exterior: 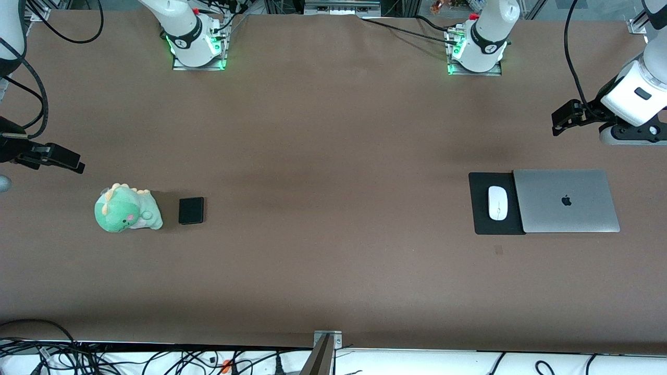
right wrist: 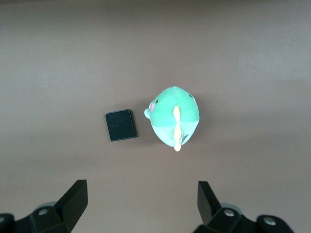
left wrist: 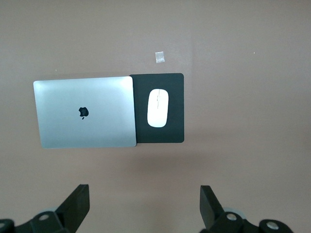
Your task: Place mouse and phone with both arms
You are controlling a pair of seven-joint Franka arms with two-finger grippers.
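Note:
The white mouse [exterior: 497, 202] lies on a black mouse pad [exterior: 482, 216] beside a closed silver laptop [exterior: 565, 200], toward the left arm's end of the table. The left wrist view shows the mouse [left wrist: 158, 107] on the pad [left wrist: 175, 136]. My left gripper [exterior: 565, 119] hangs open and empty over bare table near the laptop; it also shows in the left wrist view [left wrist: 144, 204]. The black phone [exterior: 191, 210] lies flat beside a green plush dinosaur [exterior: 126, 209], toward the right arm's end. My right gripper [exterior: 60, 157] is open and empty over bare table near them; its wrist view [right wrist: 142, 201] shows the phone [right wrist: 120, 125].
The laptop [left wrist: 85, 111] overlaps the pad's edge. The plush [right wrist: 174, 116] sits close to the phone, a small gap between them. A small tape mark [exterior: 498, 250] lies on the brown table nearer the front camera than the pad. Cables run along the table's near edge.

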